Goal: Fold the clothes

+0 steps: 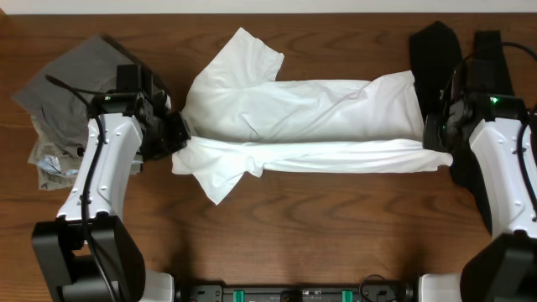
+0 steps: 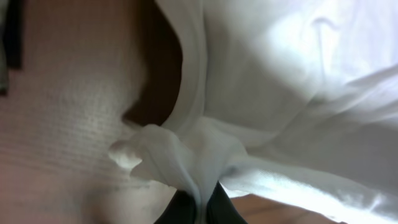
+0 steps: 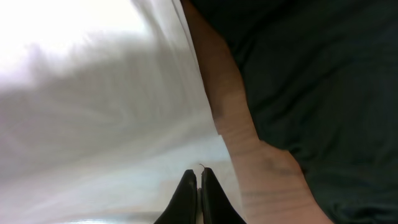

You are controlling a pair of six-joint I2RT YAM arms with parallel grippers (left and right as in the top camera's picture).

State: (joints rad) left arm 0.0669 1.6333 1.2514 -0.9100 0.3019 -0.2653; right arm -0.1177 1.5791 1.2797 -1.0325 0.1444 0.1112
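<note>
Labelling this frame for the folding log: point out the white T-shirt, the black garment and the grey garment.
white T-shirt [image 1: 310, 109], overhead view, middle of its body.
black garment [image 1: 432, 49], overhead view, its upper end near the table's far edge.
grey garment [image 1: 67, 84], overhead view, its bare upper part.

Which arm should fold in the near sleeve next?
Probably the left: the left fingers pinch the T-shirt right beside that sleeve, while the right fingers hold the opposite hem end.
</note>
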